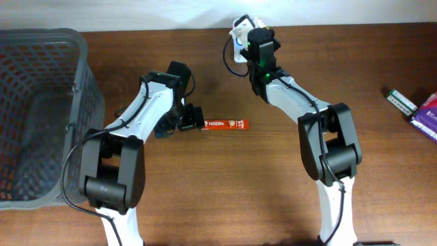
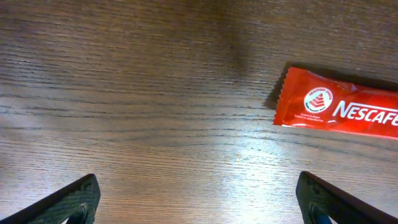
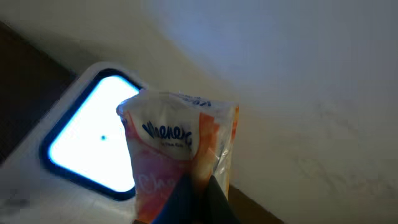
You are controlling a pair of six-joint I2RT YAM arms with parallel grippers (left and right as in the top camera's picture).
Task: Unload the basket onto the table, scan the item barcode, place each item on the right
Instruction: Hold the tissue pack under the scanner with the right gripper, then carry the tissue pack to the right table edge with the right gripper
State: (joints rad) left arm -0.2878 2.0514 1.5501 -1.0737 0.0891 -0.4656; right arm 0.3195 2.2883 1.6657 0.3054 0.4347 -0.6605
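Your right jaws are clamped on a Kleenex tissue pack (image 3: pixel 180 149), gripping the edge nearest the wrist camera; they hold it at 12 o'clock on the surface (image 1: pixel 225 191), right at the far edge; the pack sits in front of the white scanner (image 3: pixel 37 186), whose window glows blue-white at 9 o'clock of the pack in the right wrist view and is partly covered by it; you cannot tell whether a barcode faces that window; your left jaws stand wide apart over bare wood, holding nothing; a red Nescafé sachet (image 1: pixel 225 124) lies flat just at 3 o'clock of them in the overhead view, clear of both tips; a grey mesh basket (image 1: pixel 41 33) stands at 9 o'clock; a small dark box (image 1: pixel 401 101) and a purple packet (image 1: pixel 427 116) lie at 3 o'clock.
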